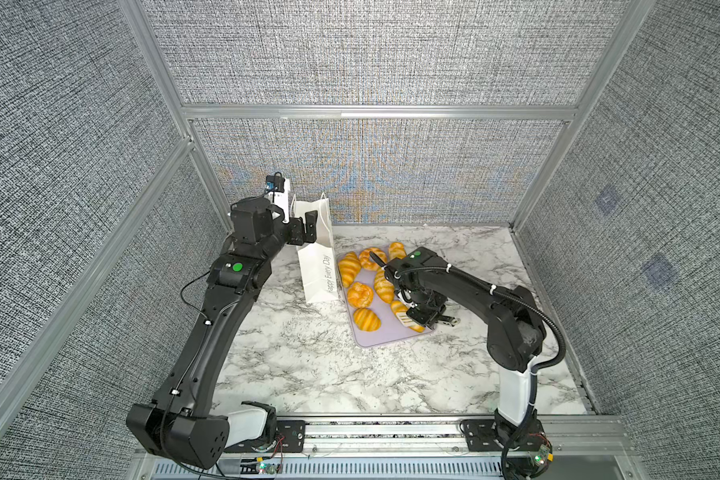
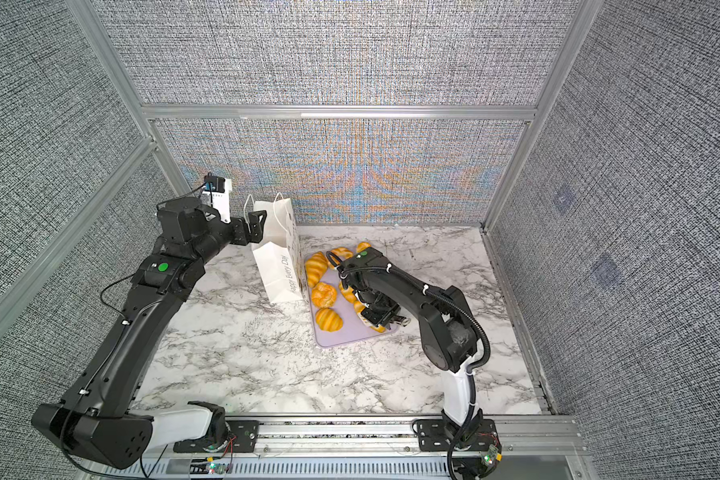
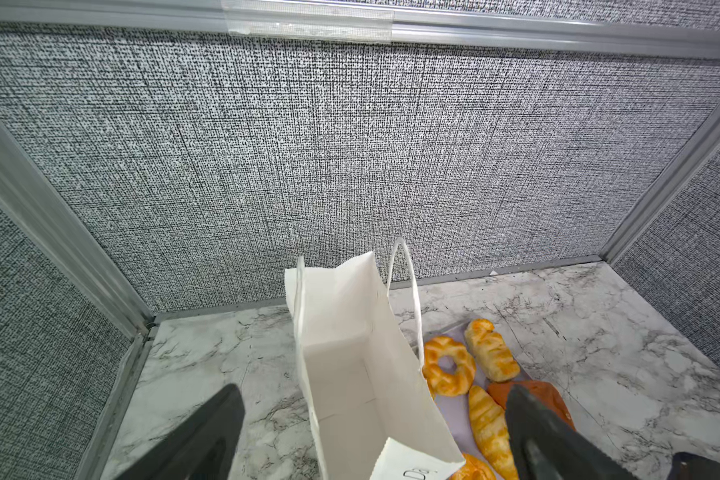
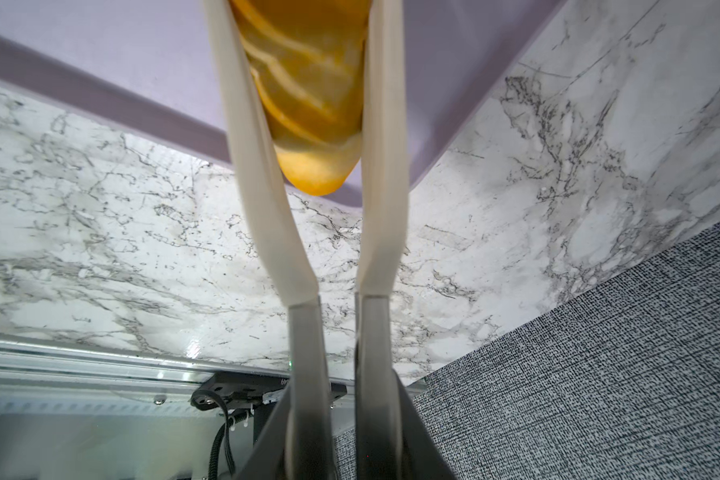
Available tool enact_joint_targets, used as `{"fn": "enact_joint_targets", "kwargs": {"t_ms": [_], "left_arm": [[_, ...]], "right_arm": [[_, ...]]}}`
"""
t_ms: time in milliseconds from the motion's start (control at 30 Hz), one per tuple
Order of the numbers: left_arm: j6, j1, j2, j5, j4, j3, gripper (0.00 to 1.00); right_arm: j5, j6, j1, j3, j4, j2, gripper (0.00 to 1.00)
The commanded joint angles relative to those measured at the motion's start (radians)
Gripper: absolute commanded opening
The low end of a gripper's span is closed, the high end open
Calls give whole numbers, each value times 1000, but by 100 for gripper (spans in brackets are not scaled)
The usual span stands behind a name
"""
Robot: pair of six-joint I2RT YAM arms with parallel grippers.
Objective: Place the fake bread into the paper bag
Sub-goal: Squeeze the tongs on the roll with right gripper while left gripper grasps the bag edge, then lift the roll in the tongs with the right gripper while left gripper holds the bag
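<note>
**Cream fingers (image 4: 246, 124) of right gripper (image 1: 409, 320) on long golden-yellow striped toy roll (image 4: 308, 104)**

Both fingers pressed against the roll's flanks, so I judged it clamped. The pinch sat near one tapered end, which lay over the corner rim of the flat lavender plastic tray (image 1: 374, 340). The roll had not left the tray. Other glossy toy pastries (image 1: 360, 294) lay spread on the tray.

Tall white paper carrier bag (image 3: 341, 353) stood upright just beside the tray, mouth open, nothing seen inside. Left gripper (image 3: 372, 392) hung at the bag's mouth on the side away from the tray. Its jaws were wide apart with nothing between them; contact with the paper could not be told.

Risks:
- The glossy tapered end could squirt out of the pinch on lifting.
- The bag looked light and unheld, so a roll or finger catching its rim would tip it away from the tray.
- The mouth was narrow, and a roll brought in crosswise would jam.
</note>
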Motion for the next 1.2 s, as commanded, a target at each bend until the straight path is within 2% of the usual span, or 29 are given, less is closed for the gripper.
{"fn": "enact_joint_targets", "kwargs": {"t_ms": [0,367,633,1167], "left_arm": [[-13,15,-9,-4,13,-9,99],[-41,92,-10,-9,-2,-31,99],[-69,166,11,70,4,-40,99],[-127,201,23,137,65,-104,99]], "right_arm": [[-17,2,-2,-1,-6,-15,27],[-76,11,-30,12,43,-104,26],[-169,36,-41,93,102,-162,26],[-383,89,-30,293,220,-164,25]]}}
